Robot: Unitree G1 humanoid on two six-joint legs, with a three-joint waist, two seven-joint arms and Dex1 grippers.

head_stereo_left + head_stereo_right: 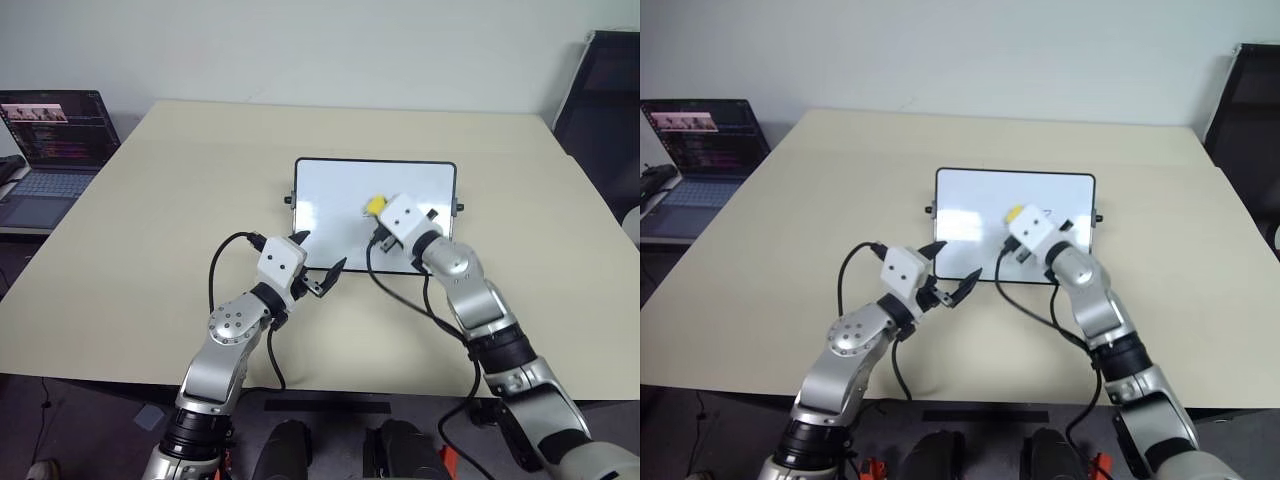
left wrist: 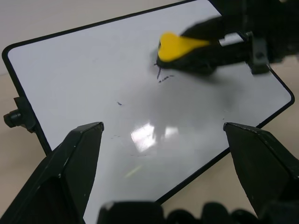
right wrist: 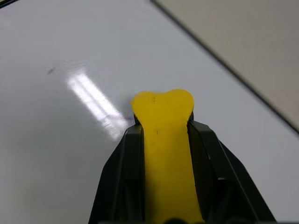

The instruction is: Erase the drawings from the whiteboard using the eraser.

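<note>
A whiteboard [image 1: 340,200] is seen lying flat on a beige table [image 1: 150,240], past the table's middle, its long sides running left to right. The yellow eraser [image 1: 374,205] is clamped between the 2 black fingers of the right gripper [image 1: 378,212], which are closed tight against its sides so that the eraser bulges out past the fingertips. The eraser is held over the middle of the board, at or just above its surface; contact cannot be made out for certain. In the left wrist view, thin dark marks [image 2: 160,74] are seen on the white surface just beside the eraser's tip, with a few faint specks further along the board. In the right eye view, 1 or 2 thin strokes [image 1: 1065,222] are visible to the right of the gripper. The left gripper [image 1: 318,268] is held at the board's near left corner, its 2 fingers spread wide apart with nothing between them. A laptop [image 1: 50,150] with a lit screen is seen at the far left, off the table.
</note>
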